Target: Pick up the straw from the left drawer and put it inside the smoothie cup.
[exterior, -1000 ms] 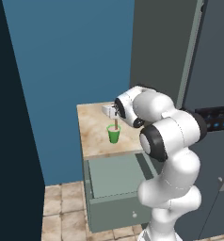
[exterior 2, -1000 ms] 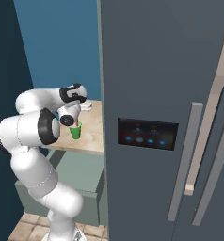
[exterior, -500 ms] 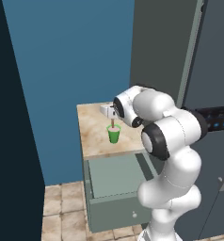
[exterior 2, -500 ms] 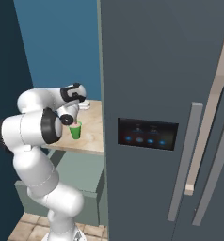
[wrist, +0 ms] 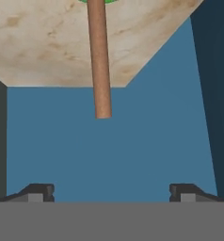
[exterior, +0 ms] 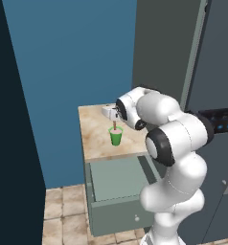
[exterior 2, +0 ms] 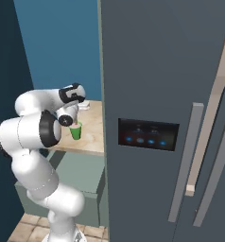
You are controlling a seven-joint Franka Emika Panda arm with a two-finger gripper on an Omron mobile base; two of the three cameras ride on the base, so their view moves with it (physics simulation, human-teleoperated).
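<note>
While hovering just above the smoothie cup (exterior: 116, 136) on the desk (exterior: 94, 136), claw (wrist: 111, 192) spread apart, gripping nothing. Straw (wrist: 99, 59) standing upright in the cup, free of both fingertips (wrist: 38, 192). Left drawer (exterior: 120, 191) pulled open below.

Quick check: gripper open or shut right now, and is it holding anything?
Gripper: open, holding nothing; the straw stands free in the cup.

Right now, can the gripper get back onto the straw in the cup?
Probably yes. The gripper is open, its fingers apart, and the straw stands free in the smoothie cup, with nothing between them.
</note>
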